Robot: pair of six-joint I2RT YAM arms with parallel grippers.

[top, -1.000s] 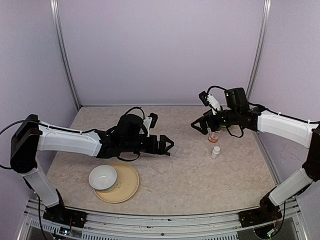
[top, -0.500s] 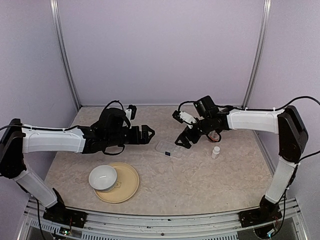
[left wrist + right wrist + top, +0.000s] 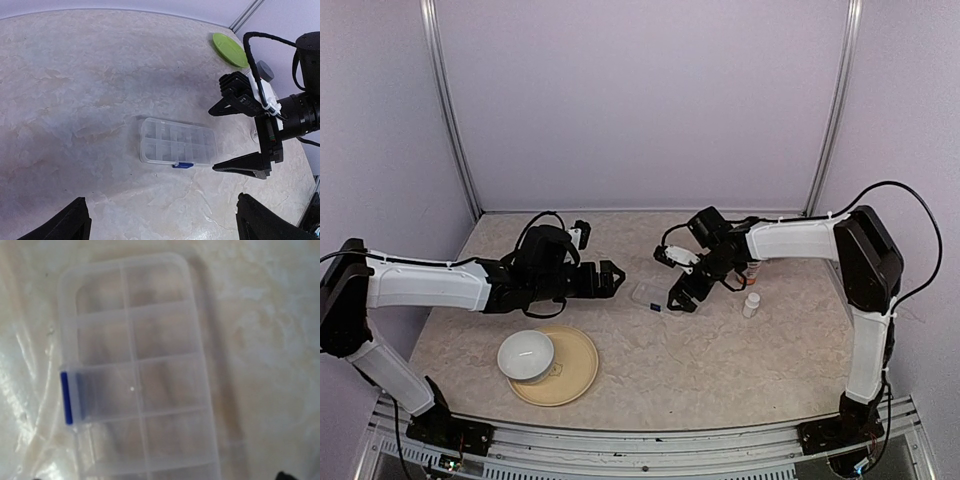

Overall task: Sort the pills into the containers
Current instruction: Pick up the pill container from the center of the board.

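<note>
Pill box (image 3: pixel 653 296) of clear plastic lies flat on the tabletop (image 3: pixel 720 350) at the centre of the top view, with a blue latch (image 3: pixel 183 165) on one long edge. The right pincer (image 3: pixel 672 280) hangs just beside the box's right end, its jaws spread wide and holding nothing. The left pincer (image 3: pixel 608 279) is equally wide open and empty, and it hovers left of the box, apart from it. At lower left a white bowl (image 3: pixel 525 355) sits on a tan plate (image 3: pixel 575 372). A small white bottle (image 3: pixel 751 304) stands right of centre.
</note>
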